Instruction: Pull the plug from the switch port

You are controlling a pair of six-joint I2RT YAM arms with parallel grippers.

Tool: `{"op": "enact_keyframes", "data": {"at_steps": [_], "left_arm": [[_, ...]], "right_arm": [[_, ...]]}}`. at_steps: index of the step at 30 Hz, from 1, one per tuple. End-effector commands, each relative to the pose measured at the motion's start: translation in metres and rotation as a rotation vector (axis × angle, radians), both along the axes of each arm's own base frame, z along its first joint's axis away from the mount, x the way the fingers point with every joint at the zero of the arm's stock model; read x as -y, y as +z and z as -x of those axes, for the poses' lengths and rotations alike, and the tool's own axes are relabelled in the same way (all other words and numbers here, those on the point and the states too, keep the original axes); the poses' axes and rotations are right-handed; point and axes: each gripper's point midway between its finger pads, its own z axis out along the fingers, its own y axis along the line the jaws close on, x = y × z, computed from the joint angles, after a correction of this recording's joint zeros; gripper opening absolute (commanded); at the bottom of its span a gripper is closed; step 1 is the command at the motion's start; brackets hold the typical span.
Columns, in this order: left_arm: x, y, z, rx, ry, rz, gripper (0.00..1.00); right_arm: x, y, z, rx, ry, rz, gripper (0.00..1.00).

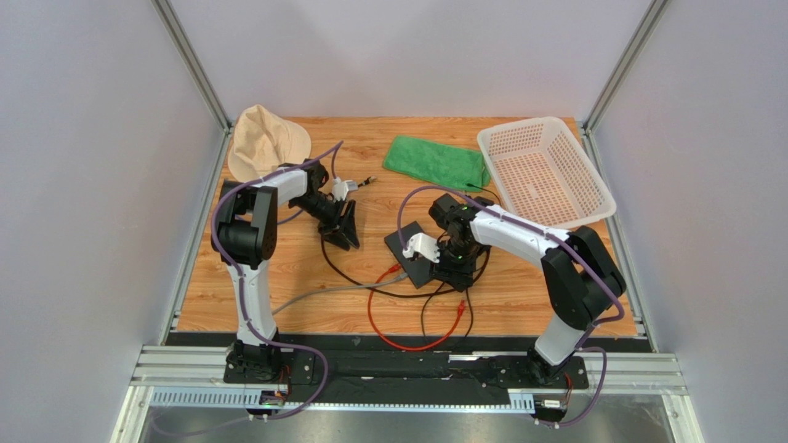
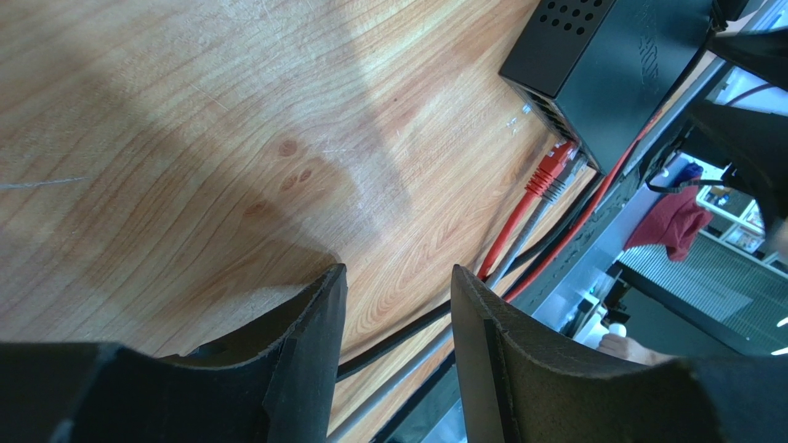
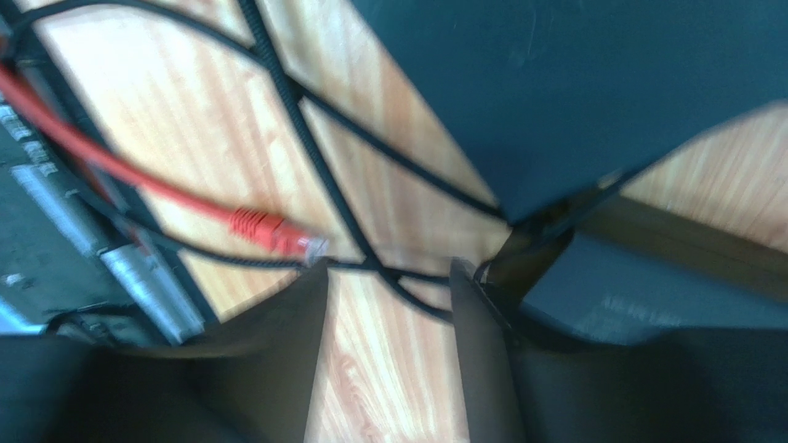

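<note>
The flat black switch box (image 1: 409, 251) lies mid-table and also shows in the left wrist view (image 2: 606, 55). A red plug (image 2: 551, 168) sits in a port on its edge, with a grey plug (image 2: 566, 183) beside it; from above the red plug (image 1: 393, 272) is at the box's left side. My left gripper (image 1: 347, 236) is open and empty, left of the box, jaws over bare wood (image 2: 398, 286). My right gripper (image 1: 453, 269) is open and empty (image 3: 388, 277), low at the box's right edge (image 3: 592, 83). The red cable's loose end plug (image 3: 277, 231) lies just beyond its left finger.
A red cable loop (image 1: 407, 328) and black cables (image 3: 314, 157) lie near the front edge. A grey cable (image 1: 324, 291) runs left. A beige cap (image 1: 264, 138), green cloth (image 1: 437, 161) and white basket (image 1: 544, 171) are at the back. A dark block (image 3: 647, 309) is beside my right finger.
</note>
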Motion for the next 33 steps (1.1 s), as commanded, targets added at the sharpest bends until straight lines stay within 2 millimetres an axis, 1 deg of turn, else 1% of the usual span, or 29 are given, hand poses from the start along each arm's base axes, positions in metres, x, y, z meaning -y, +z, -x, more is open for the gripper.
{"op": "enact_keyframes", "data": {"at_steps": [1,3,4,6,8,9,10,11,12,13,14,15,16,18,19,20,21,22,23,24,25,26,27,28,29,30,31,32,33], "left_arm": [[-0.003,0.008,-0.007,0.049,-0.008,-0.019,0.54],[-0.004,0.009,-0.007,0.059,-0.011,-0.022,0.55],[-0.005,0.009,-0.007,0.061,-0.012,-0.027,0.55],[-0.005,0.011,-0.008,0.069,-0.015,-0.025,0.55],[-0.005,0.011,-0.008,0.077,-0.014,-0.024,0.55],[-0.004,0.010,-0.008,0.071,-0.012,-0.022,0.54],[-0.004,0.010,-0.008,0.071,-0.012,-0.020,0.55],[-0.004,0.009,-0.008,0.069,-0.012,-0.017,0.55],[-0.003,0.010,-0.010,0.070,-0.012,-0.017,0.55],[-0.003,0.008,-0.010,0.062,-0.012,-0.014,0.55],[-0.002,0.009,-0.010,0.058,-0.013,-0.010,0.54],[-0.002,0.009,-0.011,0.057,-0.013,-0.009,0.55],[-0.001,0.007,-0.011,0.048,-0.012,-0.007,0.54],[0.000,0.008,-0.012,0.044,-0.012,-0.002,0.55],[0.002,0.009,-0.011,0.044,-0.016,0.017,0.55],[0.006,0.014,-0.008,0.035,-0.028,0.053,0.56],[0.015,0.024,-0.006,0.038,-0.049,0.144,0.56],[0.021,0.032,-0.004,0.032,-0.053,0.190,0.56],[0.025,0.036,-0.001,0.024,-0.056,0.233,0.57],[0.032,0.045,0.001,0.015,-0.056,0.295,0.57],[0.035,0.047,0.002,0.014,-0.060,0.314,0.57],[0.040,0.048,0.005,0.017,-0.076,0.326,0.57],[0.041,0.048,0.005,0.021,-0.083,0.329,0.57],[0.042,0.046,0.005,0.027,-0.089,0.324,0.57],[0.044,0.042,0.007,0.012,-0.082,0.313,0.57],[0.044,0.039,0.008,0.009,-0.078,0.298,0.57],[0.045,0.036,0.006,0.004,-0.066,0.293,0.57],[0.047,0.032,0.010,-0.010,-0.070,0.291,0.57],[0.048,0.029,0.011,-0.021,-0.073,0.290,0.57]], "right_arm": [[-0.014,-0.018,-0.025,0.124,0.002,0.035,0.38],[-0.017,-0.019,-0.020,0.093,-0.021,0.048,0.32],[-0.012,-0.019,-0.010,0.053,-0.015,0.071,0.31],[-0.009,-0.018,0.001,0.028,0.014,0.087,0.29],[-0.005,-0.012,0.012,-0.012,0.038,0.090,0.14],[-0.006,-0.010,0.015,-0.028,0.028,0.092,0.03],[-0.009,-0.001,0.017,-0.049,0.018,0.090,0.01],[-0.017,0.004,0.024,-0.103,0.007,0.054,0.01],[-0.019,0.014,0.037,-0.177,-0.011,0.053,0.01],[-0.033,0.024,0.036,-0.217,-0.019,0.008,0.01],[-0.050,0.035,0.047,-0.307,-0.034,-0.064,0.02],[-0.056,0.041,0.051,-0.355,-0.059,-0.072,0.03],[-0.067,0.042,0.045,-0.370,-0.065,-0.085,0.04],[-0.074,0.039,0.039,-0.388,-0.079,-0.076,0.12],[-0.081,0.038,0.031,-0.383,-0.116,-0.062,0.15],[-0.082,0.039,0.025,-0.378,-0.135,-0.060,0.21],[-0.084,0.042,0.020,-0.366,-0.148,-0.075,0.24],[-0.089,0.053,0.013,-0.326,-0.175,-0.115,0.27],[-0.091,0.056,-0.005,-0.243,-0.198,-0.157,0.32],[-0.091,0.073,-0.016,-0.159,-0.216,-0.204,0.34],[-0.084,0.079,-0.034,-0.073,-0.292,-0.202,0.37],[-0.087,0.085,-0.050,0.003,-0.318,-0.260,0.38],[-0.085,0.109,-0.062,0.095,-0.344,-0.331,0.39],[-0.074,0.118,-0.082,0.191,-0.409,-0.347,0.41],[-0.080,0.128,-0.103,0.293,-0.444,-0.437,0.42],[-0.078,0.151,-0.109,0.375,-0.450,-0.514,0.44],[-0.076,0.159,-0.118,0.437,-0.462,-0.546,0.51],[-0.082,0.166,-0.130,0.501,-0.482,-0.609,0.54],[-0.083,0.176,-0.135,0.533,-0.514,-0.640,0.56]]}}
